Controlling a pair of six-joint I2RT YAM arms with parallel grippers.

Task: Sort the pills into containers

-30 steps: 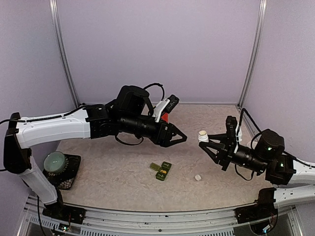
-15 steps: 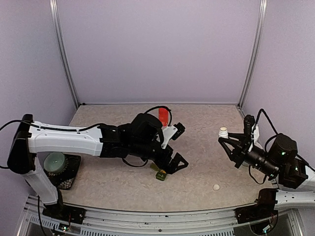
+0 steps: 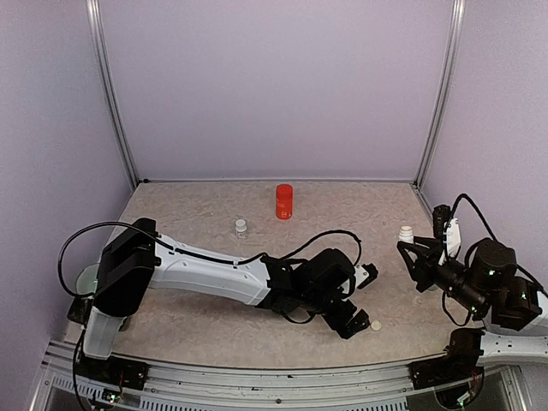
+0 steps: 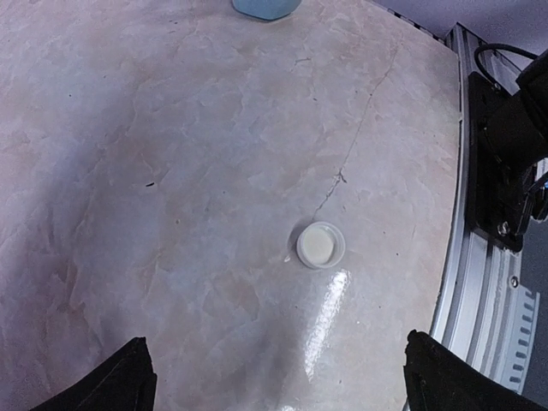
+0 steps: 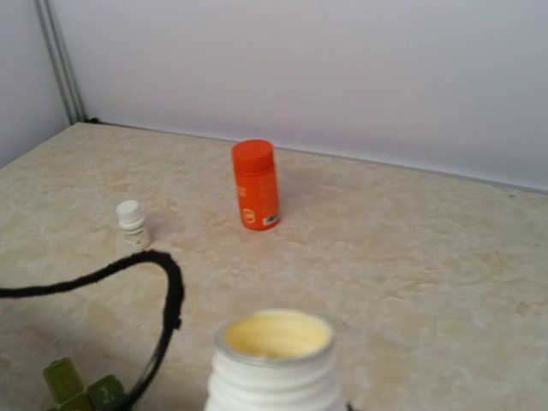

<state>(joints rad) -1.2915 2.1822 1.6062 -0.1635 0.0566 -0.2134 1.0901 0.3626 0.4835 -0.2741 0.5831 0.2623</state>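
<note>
Bottle (image 5: 274,377) upright; green containers (image 5: 67,381), axis unclear

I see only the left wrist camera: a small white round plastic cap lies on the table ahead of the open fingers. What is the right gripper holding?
Observer: The right gripper is shut on a small white plastic bottle, upright, its mouth uncapped.
Operator: And where must the pills go?
Observer: The dark green plastic strip of compartments shows only at the lower left edge of the right wrist view, beside a black cable.
Operator: Is anything else out there?
Observer: An orange-red cylindrical plastic bottle stands capped farther back, with a small white capped vial to its left.
</note>
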